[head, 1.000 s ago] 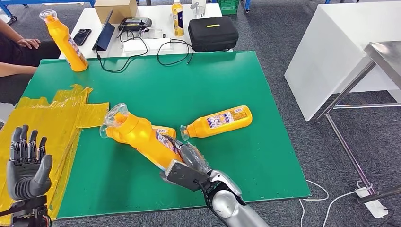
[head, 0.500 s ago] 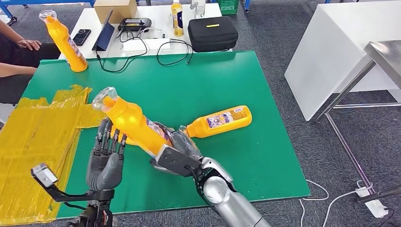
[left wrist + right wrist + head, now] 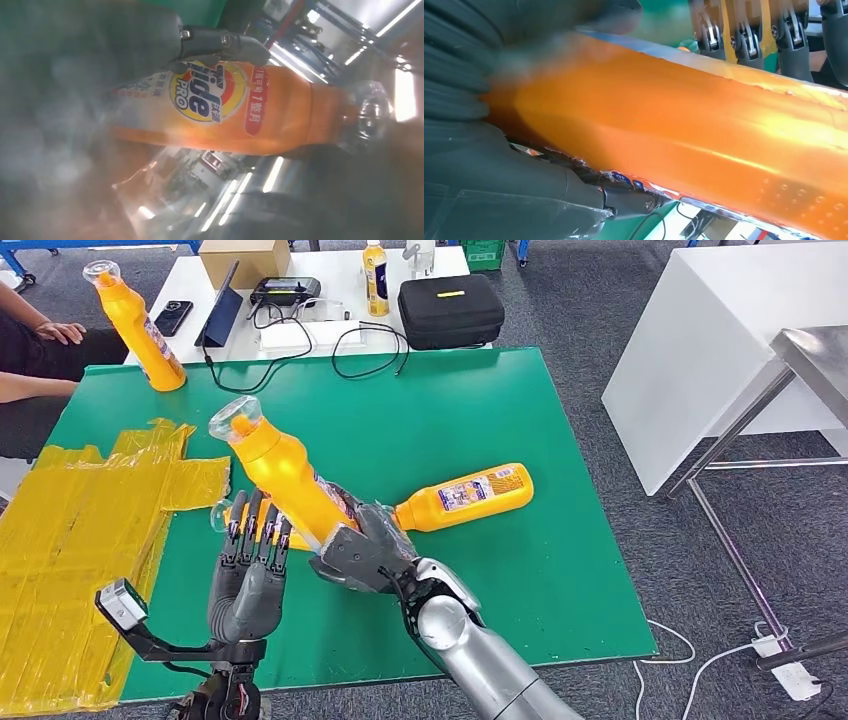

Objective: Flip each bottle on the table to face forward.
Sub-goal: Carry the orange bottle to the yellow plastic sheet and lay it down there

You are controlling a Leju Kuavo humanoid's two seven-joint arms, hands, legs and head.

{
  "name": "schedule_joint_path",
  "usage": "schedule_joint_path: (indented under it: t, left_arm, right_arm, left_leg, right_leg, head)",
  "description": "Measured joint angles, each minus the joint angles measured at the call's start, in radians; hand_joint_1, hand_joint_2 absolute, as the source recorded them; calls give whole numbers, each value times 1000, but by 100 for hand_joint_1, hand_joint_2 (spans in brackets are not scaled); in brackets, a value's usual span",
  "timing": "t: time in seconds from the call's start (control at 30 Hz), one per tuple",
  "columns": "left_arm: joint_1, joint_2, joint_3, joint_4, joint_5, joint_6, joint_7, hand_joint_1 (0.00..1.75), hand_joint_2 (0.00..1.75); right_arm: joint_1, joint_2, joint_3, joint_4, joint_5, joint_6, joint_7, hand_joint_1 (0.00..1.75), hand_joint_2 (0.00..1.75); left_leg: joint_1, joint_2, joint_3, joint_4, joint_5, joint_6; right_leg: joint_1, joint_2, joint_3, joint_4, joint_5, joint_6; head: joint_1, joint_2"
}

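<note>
My right hand (image 3: 362,548) grips the lower body of an orange Tide bottle (image 3: 285,475) and holds it tilted above the green table (image 3: 560,570), its clear cap (image 3: 235,420) up and to the left. The left hand (image 3: 250,575) stands open just left of the bottle, fingers pointing up. In the left wrist view the bottle's label (image 3: 210,97) faces the camera, with right-hand fingers (image 3: 220,42) on it. The right wrist view shows the bottle's orange body (image 3: 704,130) close up and left-hand fingers (image 3: 749,35) behind it. A second bottle (image 3: 462,495) lies on its side. Another bottle's clear cap (image 3: 222,512) shows behind the left hand.
An upright orange bottle (image 3: 140,325) stands at the table's far left corner. Yellow plastic sheeting (image 3: 90,500) covers the left side. Behind, a white table carries a black case (image 3: 450,310), cables, a phone and a small bottle (image 3: 375,278). A person's arm (image 3: 40,335) rests at far left.
The right hand has moved the bottle slightly, keeping it tilted, cap higher. The left hand came across from the left to stand beside the bottle.
</note>
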Motion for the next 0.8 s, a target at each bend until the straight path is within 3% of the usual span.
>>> schedule_joint_path:
  t: [0.17, 0.47, 0.8]
  left_arm:
    - [15, 0, 13, -6, -51, 77, -28, 0, 175]
    - [64, 1, 131, -27, -113, 128, -57, 0, 175]
    - [94, 0, 207, -36, -129, 103, -61, 0, 175]
  right_arm:
    - [-9, 31, 54, 49, -1, 7, 25, 175, 175]
    - [-41, 47, 363, 97, -116, -7, 68, 175, 175]
    - [-78, 48, 482, 135, -134, -8, 91, 175, 175]
  left_leg:
    - [1, 1, 0, 0, 0, 0]
    - [2, 1, -1, 0, 0, 0]
    - [1, 1, -1, 0, 0, 0]
  right_leg:
    - [0, 0, 0, 0, 0, 0]
    - [2, 0, -2, 0, 0, 0]
    - [1, 0, -2, 0, 0, 0]
  head:
    - [0, 0]
    - [0, 0]
    - [0, 0]
